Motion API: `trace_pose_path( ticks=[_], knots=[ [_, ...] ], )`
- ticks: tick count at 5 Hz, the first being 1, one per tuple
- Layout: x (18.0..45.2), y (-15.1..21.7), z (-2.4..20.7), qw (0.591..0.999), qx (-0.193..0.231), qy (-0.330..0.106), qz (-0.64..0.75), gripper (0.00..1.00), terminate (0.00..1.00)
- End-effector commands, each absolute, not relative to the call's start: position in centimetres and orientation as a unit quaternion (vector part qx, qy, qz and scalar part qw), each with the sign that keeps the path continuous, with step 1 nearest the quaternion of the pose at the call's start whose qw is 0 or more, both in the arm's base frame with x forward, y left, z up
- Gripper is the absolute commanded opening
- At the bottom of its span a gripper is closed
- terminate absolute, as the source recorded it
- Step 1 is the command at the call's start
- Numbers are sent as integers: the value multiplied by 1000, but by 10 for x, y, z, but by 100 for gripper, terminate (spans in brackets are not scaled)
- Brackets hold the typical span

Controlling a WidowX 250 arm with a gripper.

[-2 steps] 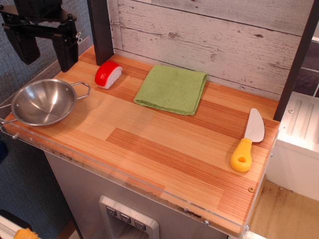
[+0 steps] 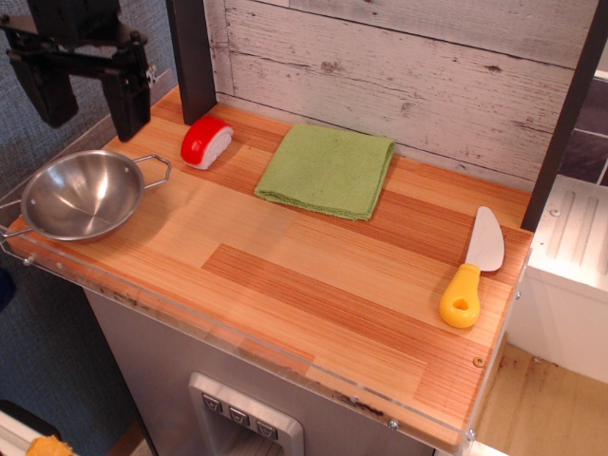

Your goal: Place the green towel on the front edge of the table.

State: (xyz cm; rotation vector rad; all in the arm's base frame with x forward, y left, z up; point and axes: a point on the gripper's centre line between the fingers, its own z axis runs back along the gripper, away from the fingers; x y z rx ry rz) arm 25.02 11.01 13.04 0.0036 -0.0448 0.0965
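Note:
The green towel (image 2: 326,170) lies folded and flat at the back middle of the striped wooden table (image 2: 313,294), close to the whitewashed plank wall. My gripper (image 2: 90,109) hangs at the far left, above the back left corner of the table and over the steel bowl. Its two black fingers (image 2: 128,100) stand wide apart and hold nothing. It is well left of the towel, with the red and white object between them.
A steel bowl (image 2: 83,195) with handles sits at the left edge. A red and white object (image 2: 206,142) lies left of the towel. A yellow-handled toy knife (image 2: 472,269) lies at the right. A white side unit (image 2: 570,275) stands to the right. A dark post (image 2: 193,57) rises behind.
The gripper has shifted very slightly; the bowl, towel and knife have not moved.

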Motion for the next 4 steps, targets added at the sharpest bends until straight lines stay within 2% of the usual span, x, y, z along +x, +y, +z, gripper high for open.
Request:
trace_pose_path(
  ticks=[1, 2, 3, 4],
  knots=[
    [311, 76, 121, 999, 21, -48, 6, 100, 0],
    [359, 46, 94, 997, 31, -68, 17, 100, 0],
    [386, 41, 75, 993, 34, -93, 59, 100, 0],
    [404, 33, 63, 991, 10, -107, 80, 100, 0]
  ],
)
